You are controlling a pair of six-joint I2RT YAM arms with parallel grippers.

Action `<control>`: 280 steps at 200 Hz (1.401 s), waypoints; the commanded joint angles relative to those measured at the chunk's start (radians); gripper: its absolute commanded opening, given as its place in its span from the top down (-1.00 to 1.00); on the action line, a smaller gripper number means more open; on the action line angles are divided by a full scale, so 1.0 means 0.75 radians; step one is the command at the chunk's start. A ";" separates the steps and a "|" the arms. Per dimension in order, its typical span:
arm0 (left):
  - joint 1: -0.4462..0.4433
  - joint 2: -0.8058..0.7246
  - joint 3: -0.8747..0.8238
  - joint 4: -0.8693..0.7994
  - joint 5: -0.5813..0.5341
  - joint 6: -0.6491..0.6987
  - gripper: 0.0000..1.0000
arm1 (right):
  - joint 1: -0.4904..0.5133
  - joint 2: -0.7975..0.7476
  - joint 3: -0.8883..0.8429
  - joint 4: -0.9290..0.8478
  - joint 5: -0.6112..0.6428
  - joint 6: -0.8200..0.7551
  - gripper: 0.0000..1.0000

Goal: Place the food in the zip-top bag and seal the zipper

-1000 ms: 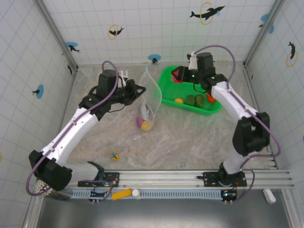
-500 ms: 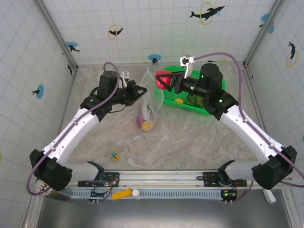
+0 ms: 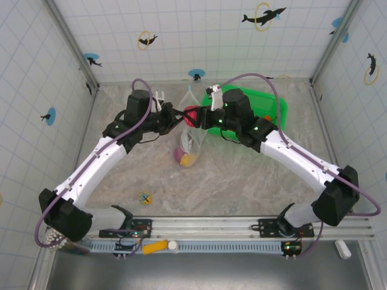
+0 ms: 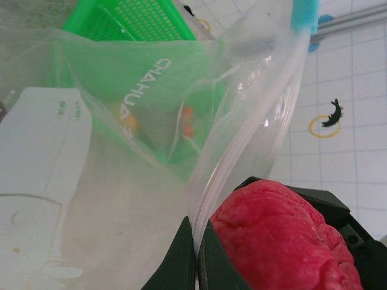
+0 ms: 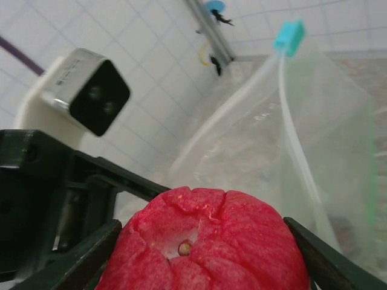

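1. Left gripper [image 3: 176, 115]: was clamped on the zipper [image 4: 242, 151] of the bag [image 3: 192, 138], which hung upright with its mouth open.
2. Right gripper [image 3: 198, 116]: grasped a red fruit [image 3: 191, 114] at the bag's mouth, just beside the left fingers [image 4: 175, 260].
3. Purple and yellow food [image 3: 185, 159]: lay at the bottom of the bag, near the table [image 3: 242, 175].
4. Blue slider [image 5: 288, 36]: sat at the zipper's top end.
5. Green basket [image 3: 275, 104]: stood behind the right arm, at the table's far side.

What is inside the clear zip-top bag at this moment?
At the bottom of the zip-top bag lie a purple piece and a yellow piece. Its white label may hide more. The red food in the right pincer is by the bag's top edge.
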 commanded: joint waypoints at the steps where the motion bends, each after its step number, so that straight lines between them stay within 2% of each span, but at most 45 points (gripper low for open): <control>1: -0.017 -0.010 0.056 0.038 0.047 0.016 1.00 | 0.067 0.042 0.118 -0.210 0.297 -0.147 -0.35; 64: -0.016 -0.002 0.146 -0.049 0.009 0.059 1.00 | 0.158 0.083 0.235 -0.431 0.623 -0.311 -0.41; 103: -0.015 0.002 0.165 -0.062 0.004 0.061 1.00 | 0.181 0.069 0.248 -0.468 0.688 -0.348 -0.49; 143: -0.015 0.006 0.163 -0.060 0.001 0.058 1.00 | 0.199 0.047 0.261 -0.466 0.687 -0.359 -0.75; 210: -0.015 -0.005 0.134 -0.053 -0.010 0.056 1.00 | 0.206 -0.009 0.274 -0.429 0.588 -0.353 -0.79; 246: -0.016 -0.030 0.119 -0.082 -0.068 0.062 1.00 | 0.179 -0.124 0.181 -0.236 0.334 -0.293 -0.80; 280: -0.015 -0.056 0.142 -0.146 -0.152 0.098 1.00 | 0.077 -0.226 0.134 -0.141 0.206 -0.209 -0.82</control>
